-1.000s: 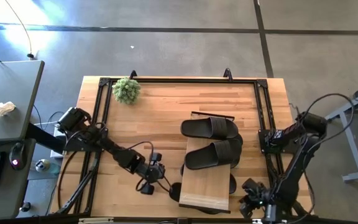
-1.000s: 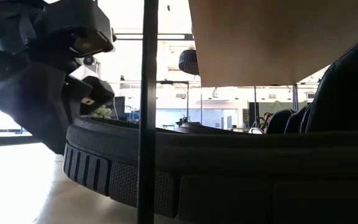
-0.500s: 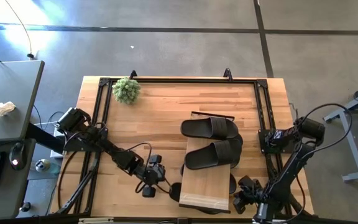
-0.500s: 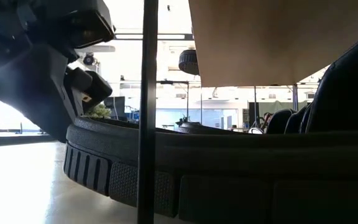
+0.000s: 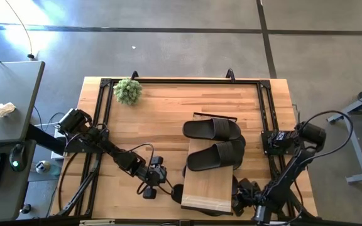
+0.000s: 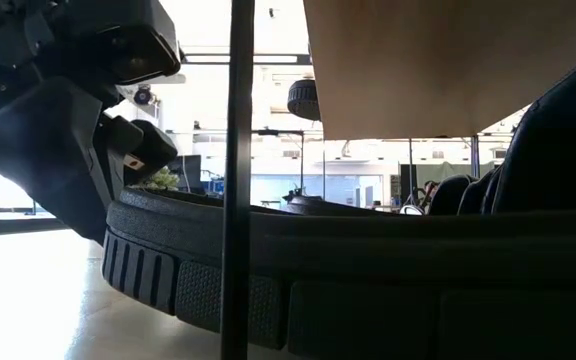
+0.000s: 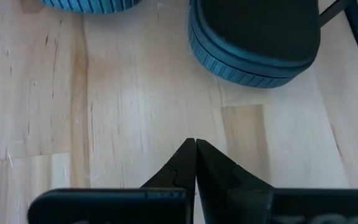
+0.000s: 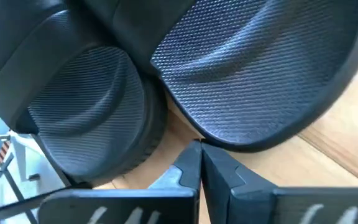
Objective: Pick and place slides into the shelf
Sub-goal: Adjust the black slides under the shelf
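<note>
Both grippers, left gripper (image 5: 151, 186) and right gripper (image 5: 242, 191), are sitting pinched closed, empty, at lower centre beside the low light-wood shelf (image 5: 207, 182). The matte black rubber slides (image 5: 213, 155) look light, flexible, grippy; the wide strap seems the best hold.

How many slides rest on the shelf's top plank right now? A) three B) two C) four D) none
B: in the high view two slides lie side by side across the shelf top's far half.
</note>
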Robot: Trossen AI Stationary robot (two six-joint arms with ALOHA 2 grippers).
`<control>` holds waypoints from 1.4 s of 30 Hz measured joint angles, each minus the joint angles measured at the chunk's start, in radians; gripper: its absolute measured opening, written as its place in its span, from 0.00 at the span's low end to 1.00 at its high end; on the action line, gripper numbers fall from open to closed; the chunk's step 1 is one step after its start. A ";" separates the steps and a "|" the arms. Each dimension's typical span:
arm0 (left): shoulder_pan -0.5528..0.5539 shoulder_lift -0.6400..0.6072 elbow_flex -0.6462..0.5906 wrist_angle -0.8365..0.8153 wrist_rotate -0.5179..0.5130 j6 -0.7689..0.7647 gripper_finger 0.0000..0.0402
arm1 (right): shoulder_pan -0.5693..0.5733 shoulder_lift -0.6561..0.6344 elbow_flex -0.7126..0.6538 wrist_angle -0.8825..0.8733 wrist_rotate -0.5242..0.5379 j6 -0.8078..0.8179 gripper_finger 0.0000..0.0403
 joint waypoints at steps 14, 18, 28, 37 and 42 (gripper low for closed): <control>0.000 0.000 0.000 0.001 0.029 -0.028 0.00 | -0.009 0.005 0.001 -0.091 0.051 0.072 0.00; -0.001 0.000 0.000 -0.016 0.074 -0.019 0.00 | -0.008 0.005 0.001 -0.085 0.049 0.071 0.00; -0.018 0.001 0.000 -0.009 0.091 -0.013 0.00 | 0.042 -0.006 0.001 -0.042 0.053 0.104 0.00; -0.030 0.001 0.000 0.063 0.048 -0.051 0.00 | 0.090 0.005 0.001 0.121 0.120 0.038 0.00; -0.031 0.024 -0.001 0.075 0.018 -0.061 0.00 | 0.058 0.004 0.001 0.212 0.154 -0.097 0.00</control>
